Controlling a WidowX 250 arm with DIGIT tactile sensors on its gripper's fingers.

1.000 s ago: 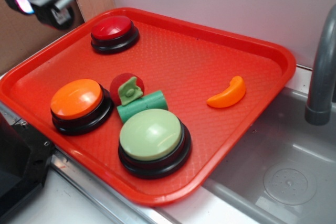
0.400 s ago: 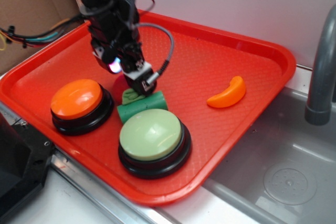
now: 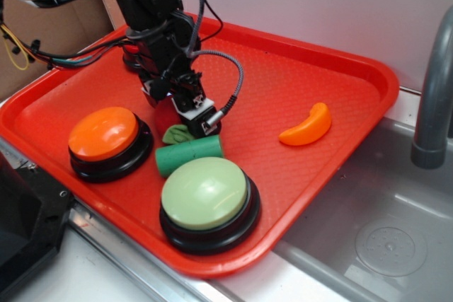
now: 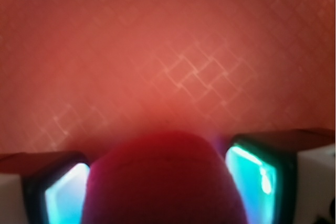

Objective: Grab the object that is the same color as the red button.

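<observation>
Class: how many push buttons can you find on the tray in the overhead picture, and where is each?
3: orange button at the left, pale-green button at the front, red button at the back, mostly hidden behind the arm.

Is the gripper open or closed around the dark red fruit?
Cannot tell. In the wrist view the dark red fruit sits between the fingers of the gripper, but blur hides whether they touch it.

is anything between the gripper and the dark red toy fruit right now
Nothing visible. In the wrist view the dark red round toy fruit sits between the gripper's two fingers. The green cylinder lies beside it, toward the pale-green button.
</observation>
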